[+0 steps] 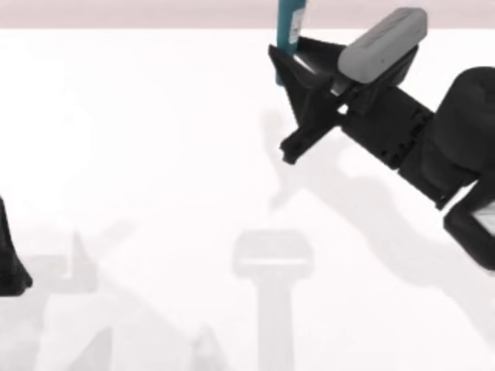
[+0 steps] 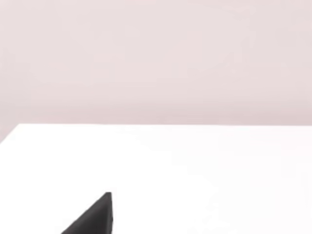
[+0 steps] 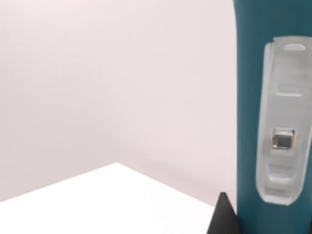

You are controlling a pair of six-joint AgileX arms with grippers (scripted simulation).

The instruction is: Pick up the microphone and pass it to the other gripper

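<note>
The microphone (image 1: 291,23) hangs upright in the air near the top view's upper edge. Only its teal handle shows; the head is out of view. My right gripper (image 1: 290,60), on the arm carrying a grey block (image 1: 383,42), is shut on the handle's lower part. In the right wrist view the handle (image 3: 248,122) with its white switch panel (image 3: 282,122) rises right beside one black fingertip (image 3: 222,214). The other gripper, my left gripper (image 1: 9,267), sits at the top view's left edge, well apart from the microphone. One finger (image 2: 95,219) shows in the left wrist view, with bare table beside it.
The white table (image 1: 155,154) spreads under both arms, marked only by their grey shadows. A pale pink wall (image 1: 116,11) runs behind its far edge. A table corner (image 3: 117,168) shows far below the raised right gripper.
</note>
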